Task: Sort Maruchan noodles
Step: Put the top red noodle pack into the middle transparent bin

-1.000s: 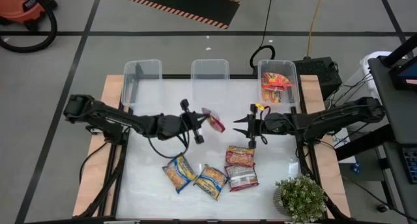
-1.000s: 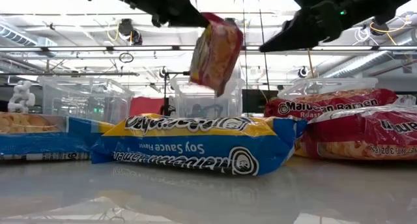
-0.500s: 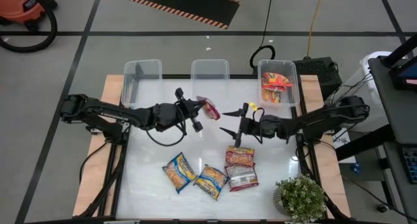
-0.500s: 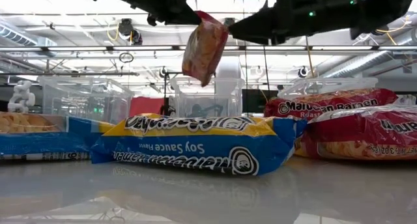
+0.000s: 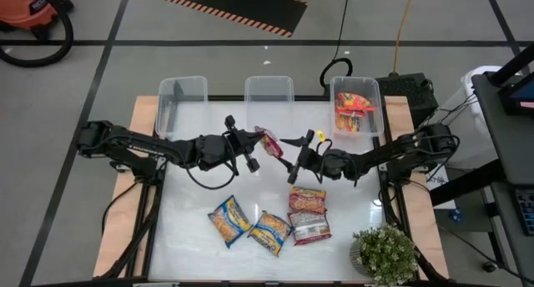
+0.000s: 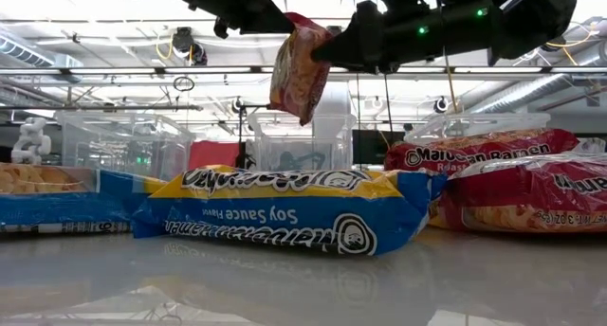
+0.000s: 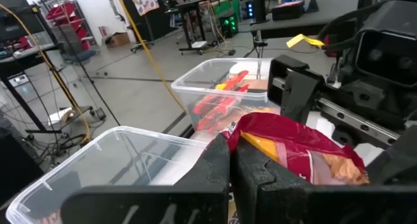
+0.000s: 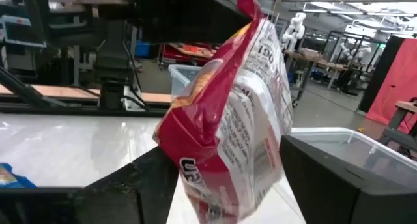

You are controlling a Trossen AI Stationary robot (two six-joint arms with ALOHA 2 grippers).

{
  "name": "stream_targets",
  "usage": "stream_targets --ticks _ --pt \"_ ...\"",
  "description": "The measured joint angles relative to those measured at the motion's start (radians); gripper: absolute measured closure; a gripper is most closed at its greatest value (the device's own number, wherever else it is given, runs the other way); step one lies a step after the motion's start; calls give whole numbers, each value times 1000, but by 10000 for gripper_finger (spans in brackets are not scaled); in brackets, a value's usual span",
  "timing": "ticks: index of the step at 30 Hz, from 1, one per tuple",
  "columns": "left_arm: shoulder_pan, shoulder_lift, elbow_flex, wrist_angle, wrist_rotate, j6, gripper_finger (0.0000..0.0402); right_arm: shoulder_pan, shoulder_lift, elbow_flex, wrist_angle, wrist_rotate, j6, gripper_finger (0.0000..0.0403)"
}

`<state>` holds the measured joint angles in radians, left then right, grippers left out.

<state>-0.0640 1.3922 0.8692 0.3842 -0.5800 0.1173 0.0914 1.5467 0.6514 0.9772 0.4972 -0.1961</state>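
A maroon-and-white noodle packet (image 5: 269, 140) hangs in the air over the table's middle, with my left gripper (image 5: 256, 143) shut on it. My right gripper (image 5: 287, 158) is open and reaches in level from the table's right. Its two fingers (image 8: 140, 182) stand on either side of the packet (image 8: 228, 120). Two blue-and-yellow packets (image 5: 229, 221) (image 5: 269, 232), an orange-red one (image 5: 307, 198) and a maroon one (image 5: 311, 230) lie flat near the table's front. My left gripper pinches the packet's crimped end (image 7: 229, 134) between its two shut fingers, reaching in level from the table's left. The packet hangs tilted below and beyond the fingers (image 6: 299, 70), clear of the table. My right gripper: I cannot tell whether either finger touches the packet.
Three clear bins line the far edge: the left bin (image 5: 181, 99), the middle bin (image 5: 269, 91), and the right bin (image 5: 357, 103) with red packets inside. A potted plant (image 5: 384, 254) stands at the front right corner.
My right gripper has moved toward the table's left, up to the hanging packet, has turned level and has opened wide, so its fingers now flank the packet. My left gripper has carried the packet a little toward the far edge, still clear of the table.
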Motion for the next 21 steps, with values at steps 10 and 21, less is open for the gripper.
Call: stream_targets --ticks 10,21 --pt "-12 0 0 3 -28 -26 399 0 -5 0 37 28 -46 204" --pt "8 0 0 90 -49 -25 399 -43 -5 0 -22 -132 107 147"
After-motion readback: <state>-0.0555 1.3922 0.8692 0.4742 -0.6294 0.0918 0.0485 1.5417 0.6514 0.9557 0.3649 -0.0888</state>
